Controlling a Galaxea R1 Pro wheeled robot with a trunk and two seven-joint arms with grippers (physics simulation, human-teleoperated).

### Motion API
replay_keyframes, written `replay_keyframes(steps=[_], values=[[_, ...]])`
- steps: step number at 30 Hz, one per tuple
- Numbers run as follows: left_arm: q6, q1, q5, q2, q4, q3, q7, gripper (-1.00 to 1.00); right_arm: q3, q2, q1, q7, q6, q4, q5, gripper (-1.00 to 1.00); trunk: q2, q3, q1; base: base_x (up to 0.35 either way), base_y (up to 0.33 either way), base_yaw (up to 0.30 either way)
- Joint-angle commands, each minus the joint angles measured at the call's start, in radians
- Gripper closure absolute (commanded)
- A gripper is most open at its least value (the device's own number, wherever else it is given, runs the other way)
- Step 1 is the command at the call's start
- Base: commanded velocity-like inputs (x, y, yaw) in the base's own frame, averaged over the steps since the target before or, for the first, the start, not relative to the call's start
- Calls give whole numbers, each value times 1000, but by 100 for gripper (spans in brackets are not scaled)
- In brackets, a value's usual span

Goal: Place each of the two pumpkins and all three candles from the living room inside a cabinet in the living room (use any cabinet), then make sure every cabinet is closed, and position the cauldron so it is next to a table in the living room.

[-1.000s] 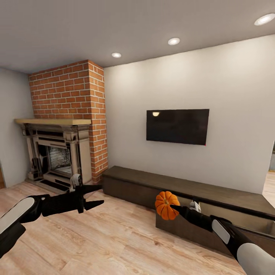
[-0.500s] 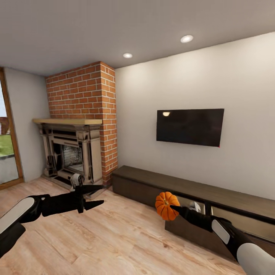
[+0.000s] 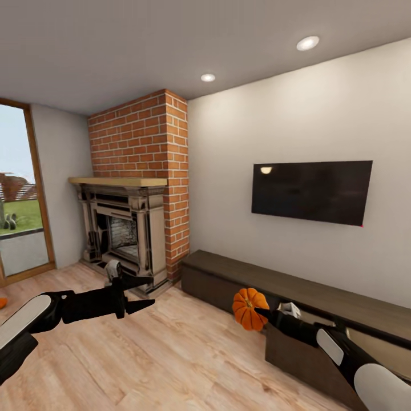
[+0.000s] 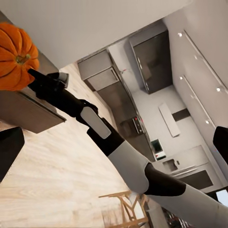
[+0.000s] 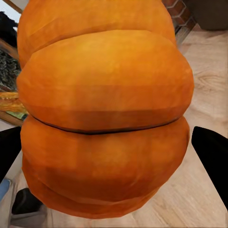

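Right gripper (image 3: pixel 261 313) clamped on a pumpkin (image 3: pixel 249 308), held in the air above the floor just beside the cabinet's (image 3: pixel 297 294) pulled-out drawer (image 3: pixel 302 354). Left gripper (image 3: pixel 142 294) spread apart, empty. Risk: clipping the drawer front while swinging in, knocking the pumpkin loose onto the floor.

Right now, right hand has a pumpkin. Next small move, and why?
Probably bring the right hand rightward over the open drawer of the cabinet before lowering. The pumpkin is gripped but hangs over bare floor, short of the drawer front.
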Motion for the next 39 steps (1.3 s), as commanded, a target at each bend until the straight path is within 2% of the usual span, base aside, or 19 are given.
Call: replay_keyframes(steps=[1, 10, 13, 27, 39], values=[[0, -1, -8, 1, 1, -2, -10, -100, 0, -1, -1, -1, 9, -1, -17, 100, -1, -1, 1, 332, 0, 4], [0, -1, -7, 1, 1, -2, -10, -100, -7, -1, -2, -3, 9, -2, -18, 100, -1, -1, 1, 332, 48, 1], [0, -1, -7, 1, 1, -2, -10, -100, 0, -1, -1, -24, 12, -2, -18, 100, -1, -1, 1, 332, 85, 73], [0, -1, -6, 1, 1, -2, -10, -100, 3, -1, -1, -47, 17, -5, -17, 100, -1, 2, 1, 306, 90, 263], [0, 0, -6, 1, 2, -2, -10, -100, 5, 1, -1, -54, 19, -4, -16, 100, -1, 3, 1, 126, 5, 280]])
